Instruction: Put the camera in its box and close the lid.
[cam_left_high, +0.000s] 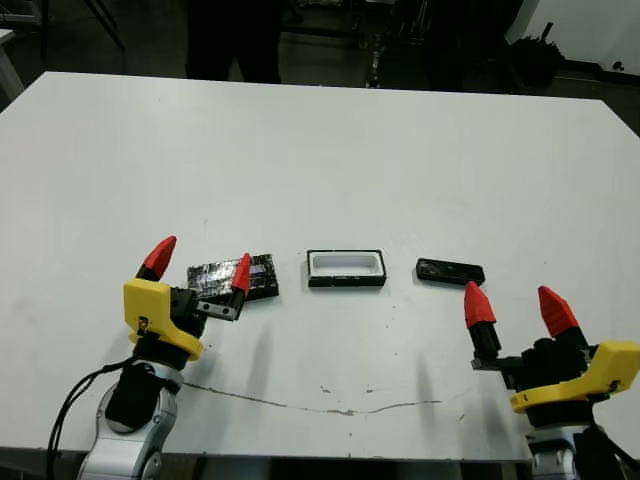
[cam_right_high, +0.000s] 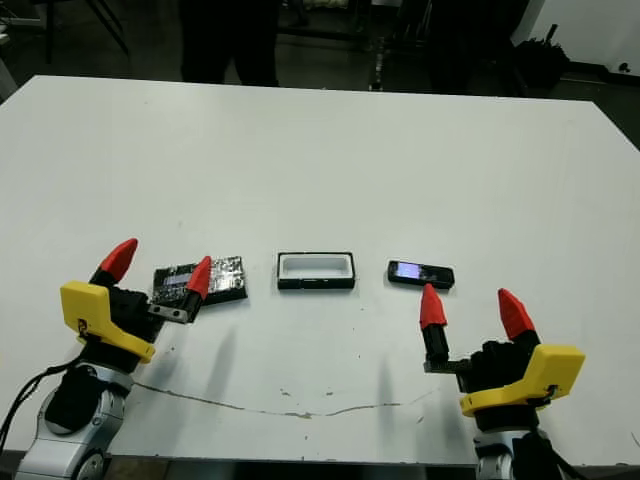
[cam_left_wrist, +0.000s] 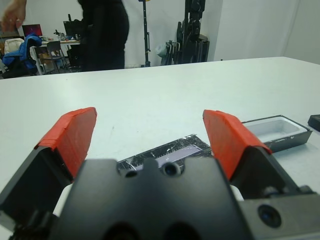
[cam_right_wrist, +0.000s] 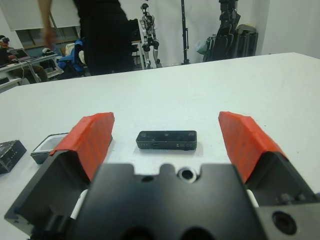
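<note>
The camera (cam_left_high: 450, 271), a slim black bar, lies flat on the white table right of centre. Its box (cam_left_high: 346, 268), a shallow black tray with white lining, sits open at the middle. The lid (cam_left_high: 232, 278), a black slab with a glossy patterned top, lies to the box's left. My left gripper (cam_left_high: 200, 265) hovers open just in front of the lid, one red fingertip overlapping the lid's right part. My right gripper (cam_left_high: 517, 307) stands open a little nearer than the camera, which shows between its fingers in the right wrist view (cam_right_wrist: 166, 140).
A thin dark scratch (cam_left_high: 330, 405) runs across the table near its front edge. A person in dark clothes (cam_right_wrist: 102, 35) stands beyond the far edge, with stands and chairs behind. Bare white table (cam_left_high: 320, 160) stretches behind the three objects.
</note>
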